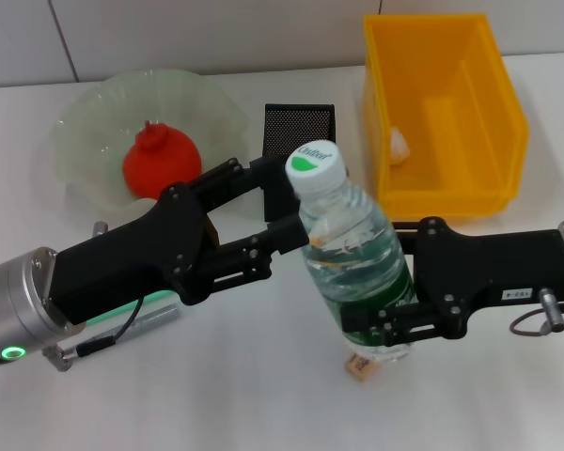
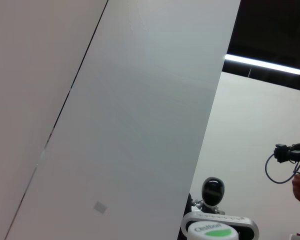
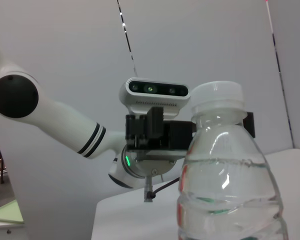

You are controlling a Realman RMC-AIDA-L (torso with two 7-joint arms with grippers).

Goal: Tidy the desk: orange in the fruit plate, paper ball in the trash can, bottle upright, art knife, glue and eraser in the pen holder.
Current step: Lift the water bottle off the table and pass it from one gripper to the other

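The clear bottle with its white cap is held in the air over the table's middle. My right gripper is shut on its lower body by the green label. My left gripper is shut on its shoulder just under the cap. The orange lies in the pale-green fruit plate. A white paper ball sits inside the yellow trash can. The black mesh pen holder stands behind the bottle. The tan eraser lies below the bottle. The grey art knife peeks from under my left arm. The glue is out of view.
The fruit plate takes up the back left and the trash can the back right, with the pen holder between them. Both arms cross the middle of the white table. In the right wrist view the bottle fills the foreground.
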